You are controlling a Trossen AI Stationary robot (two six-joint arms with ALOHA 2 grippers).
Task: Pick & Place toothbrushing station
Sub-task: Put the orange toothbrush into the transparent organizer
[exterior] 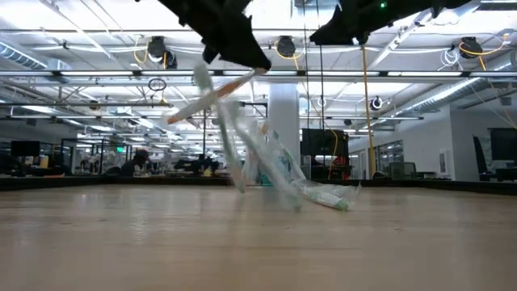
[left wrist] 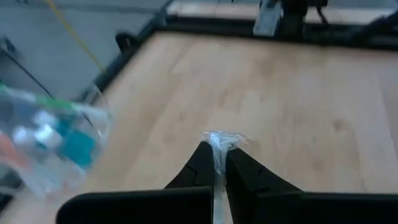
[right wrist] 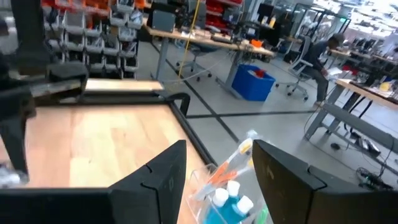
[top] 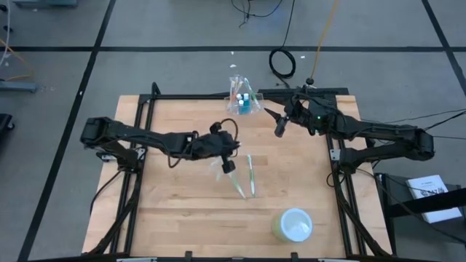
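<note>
From above, the left gripper [top: 228, 166] is seen closed on the end of a wrapped toothbrush [top: 237, 183] near the middle of the table [top: 175, 218], a second wrapped brush [top: 251, 175] lying just beside it, while the toothbrushing station [top: 242, 97] stands at the far edge, with the right gripper [top: 279, 125] near it. In the low view, the gripped brush [exterior: 212, 97] is seen tilted, one end up. In the left wrist view, clear wrapping [left wrist: 219, 163] is pinched between the closed fingers. In the right wrist view, open fingers [right wrist: 155, 177] frame the holder [right wrist: 229, 190]. The pick appears to be in hand; next, setting the brush down on the table seems called for.
</note>
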